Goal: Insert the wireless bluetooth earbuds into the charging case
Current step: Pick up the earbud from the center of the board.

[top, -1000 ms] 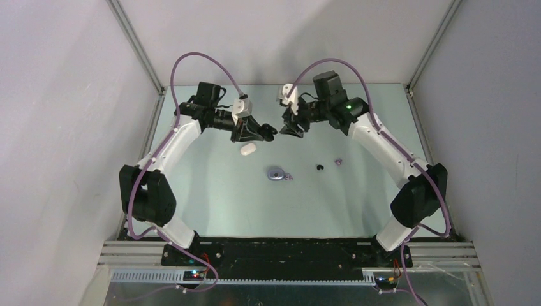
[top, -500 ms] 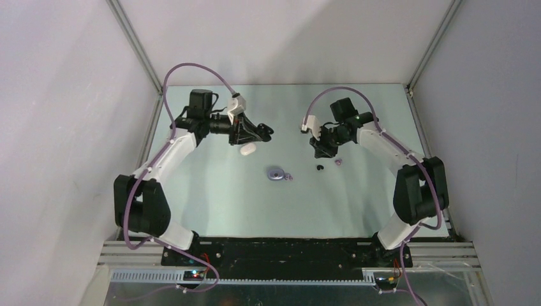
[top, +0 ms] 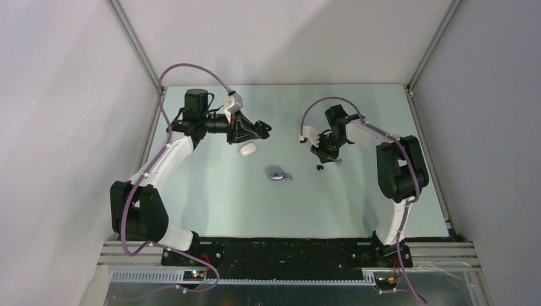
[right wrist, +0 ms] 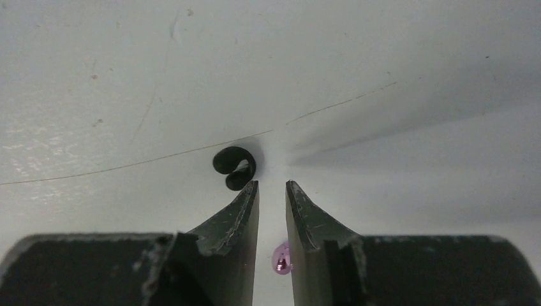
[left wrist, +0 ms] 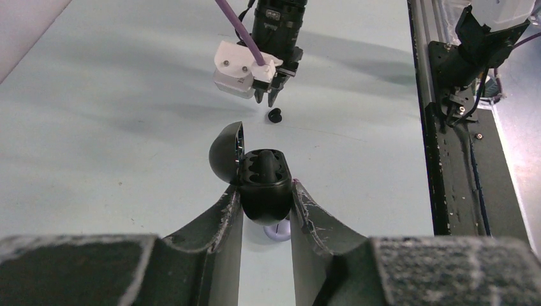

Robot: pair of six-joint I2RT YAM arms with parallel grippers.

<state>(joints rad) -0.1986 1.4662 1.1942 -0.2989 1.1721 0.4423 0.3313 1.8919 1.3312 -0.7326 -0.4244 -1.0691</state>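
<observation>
Above the tabletop (top: 223, 191), the left tool (left wrist: 265, 191) was clamped on the open black charging case (left wrist: 261, 182), its lid swung back. The right tool (right wrist: 272, 191) hung low, fingers a narrow gap apart and empty, with the black earbud (right wrist: 234, 167) just outside one fingertip and a lavender earbud (right wrist: 281, 258) behind. The pick-up seemed to be in hand; next, the right tool likely needed to open wider and centre over the black bud
</observation>
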